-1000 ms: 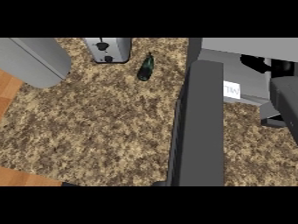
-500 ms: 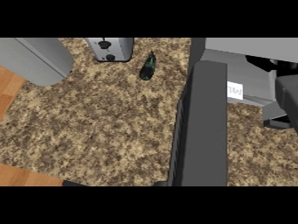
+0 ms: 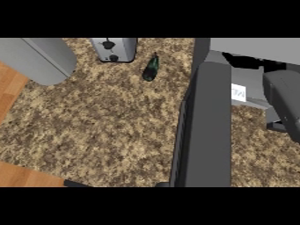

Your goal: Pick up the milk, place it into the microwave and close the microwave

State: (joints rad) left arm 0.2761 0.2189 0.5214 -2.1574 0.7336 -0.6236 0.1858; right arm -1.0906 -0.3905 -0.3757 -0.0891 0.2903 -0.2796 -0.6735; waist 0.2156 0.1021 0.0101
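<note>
At the view's right, the right forearm (image 3: pixel 295 105) reaches into the open microwave (image 3: pixel 269 48), beside the white milk carton (image 3: pixel 239 92) at its mouth. The hand is hidden inside, so I cannot tell how its fingers stand. The microwave door (image 3: pixel 204 127) stands open across the speckled table (image 3: pixel 100 123). A dark bottle (image 3: pixel 151 69) lies near a toaster (image 3: pixel 114 49).

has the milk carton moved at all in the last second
No. The milk carton has stayed in place by the microwave door, at the microwave's opening.
</note>
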